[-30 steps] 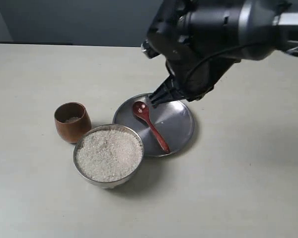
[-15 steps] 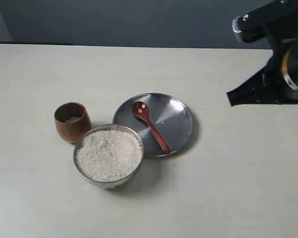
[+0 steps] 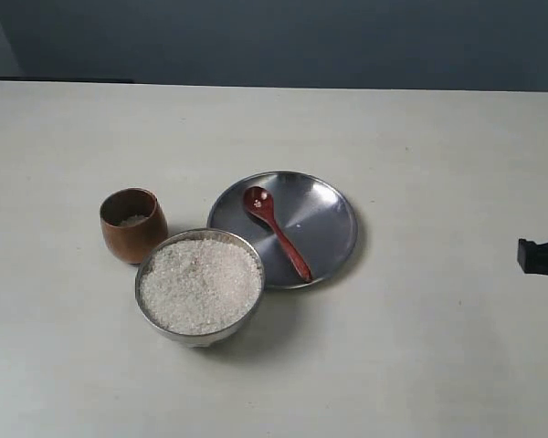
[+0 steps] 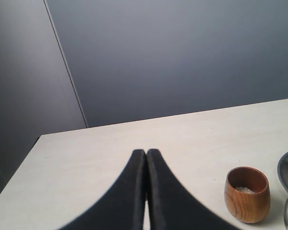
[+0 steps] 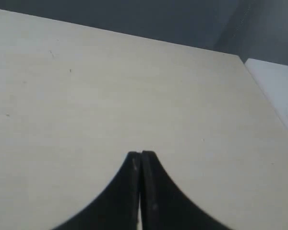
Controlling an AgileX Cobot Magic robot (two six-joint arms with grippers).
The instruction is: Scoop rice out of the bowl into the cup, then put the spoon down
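Right wrist view: right end effector (image 5: 140, 154) clenched, matte black fingertips pressed flat together, grasping nothing, above bare pale surface (image 5: 86, 96); none of the task's things in sight here. Left wrist view: left end effector (image 4: 146, 152) likewise clenched and empty, tapering to one slim closed point, with the cup (image 4: 246, 194) near ahead. Exterior view: right end effector seen only as a dark tip at the right border, well apart from the spoon (image 3: 276, 233); left arm out of frame. Spoon to the left of that tip, resting on the plate (image 3: 329, 214), long axis diagonal: small oval head toward the far left, a few grains in it, thin handle running to the near-right rim. Handle end thus turned toward the right arm, judged the better placed for any regrasp. Spoon slim, glossy, reddish-brown wood; plate round, flat, shallow, dull-sheened steel. Bowl (image 3: 142, 274) just beside the plate's near-left rim, deep, silvery, filled almost level with rice (image 3: 199, 283), a matte white granular heap. Cup just beside the bowl on the far left, rounded, handleless, dark-brown wood, a little rice at its bottom. Task judged at or near its end.
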